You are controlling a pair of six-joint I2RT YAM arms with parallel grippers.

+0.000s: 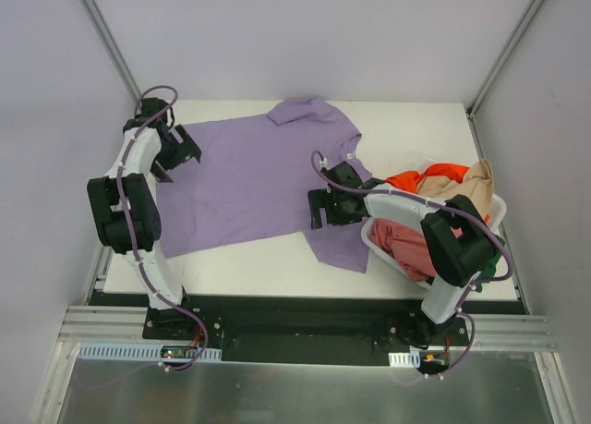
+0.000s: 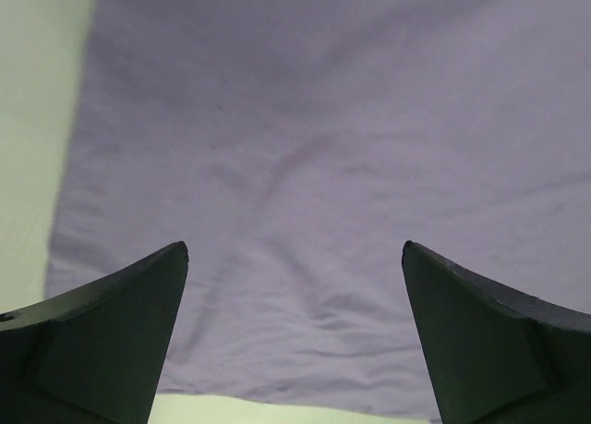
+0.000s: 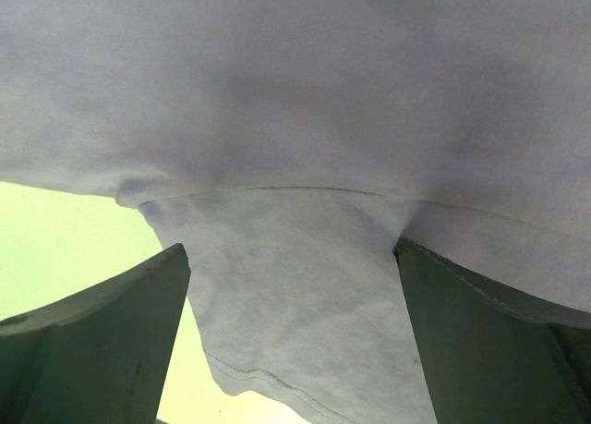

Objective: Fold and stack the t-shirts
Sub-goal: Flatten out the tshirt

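Observation:
The lavender purple t-shirt (image 1: 249, 179) lies spread flat on the white table. My left gripper (image 1: 180, 156) is open at the shirt's left edge; in the left wrist view (image 2: 295, 248) its fingers stand wide apart over the cloth (image 2: 323, 147) near an edge. My right gripper (image 1: 323, 210) is open over the shirt's right sleeve; in the right wrist view (image 3: 291, 248) the sleeve (image 3: 305, 313) lies between the spread fingers, not pinched. Orange-red (image 1: 434, 176), beige (image 1: 471, 186), dusty pink (image 1: 406, 244) and dark green (image 1: 494, 258) shirts are bunched in the basket.
The white plastic basket (image 1: 377, 248) stands at the table's right side, with the lavender shirt's lower right part against its left wall. Bare white table (image 1: 240, 267) shows in front of the shirt and at the back right. Grey walls enclose the table.

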